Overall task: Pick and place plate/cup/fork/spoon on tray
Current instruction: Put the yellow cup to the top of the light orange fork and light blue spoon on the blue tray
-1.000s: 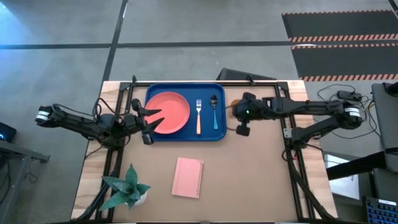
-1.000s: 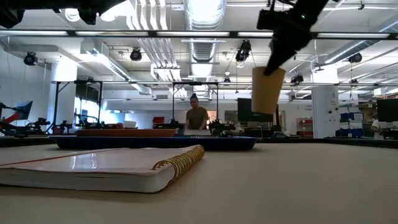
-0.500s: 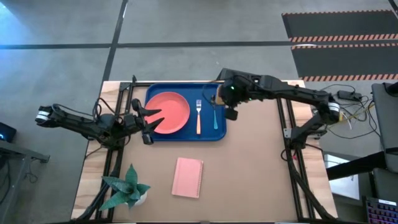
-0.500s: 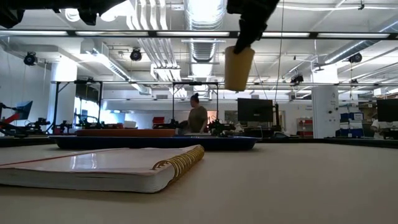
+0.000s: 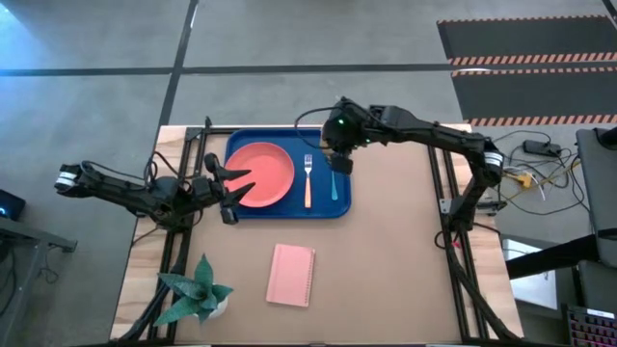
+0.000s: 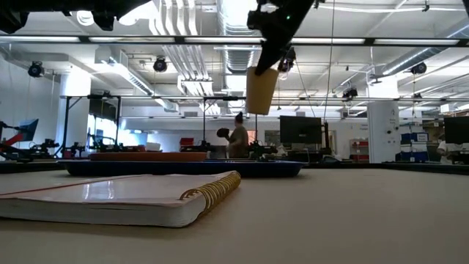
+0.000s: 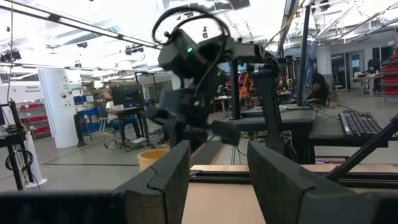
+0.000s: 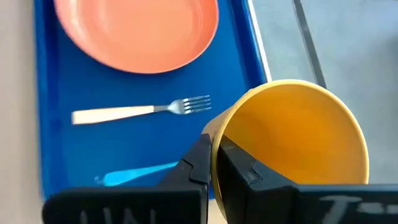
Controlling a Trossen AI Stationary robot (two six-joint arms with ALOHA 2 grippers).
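Scanning from the left, we see the left gripper [image 5: 229,193] resting at the blue tray's [image 5: 253,208] left edge, its fingers [image 7: 163,175] parted and empty. On the tray lies the coral-pink plate [image 5: 260,173], round with a raised rim. Just right of it lies the fork [image 5: 308,179], its long axis running across the tray's short side, tines toward the far edge. The blue-handled spoon [image 5: 334,185] lies parallel beside it. Above the tray's right end, the right gripper [image 8: 211,163] pinches the yellow cup's [image 8: 292,140] rim, holding the cup [image 6: 261,90] aloft, mouth up. We can read little writing anywhere.
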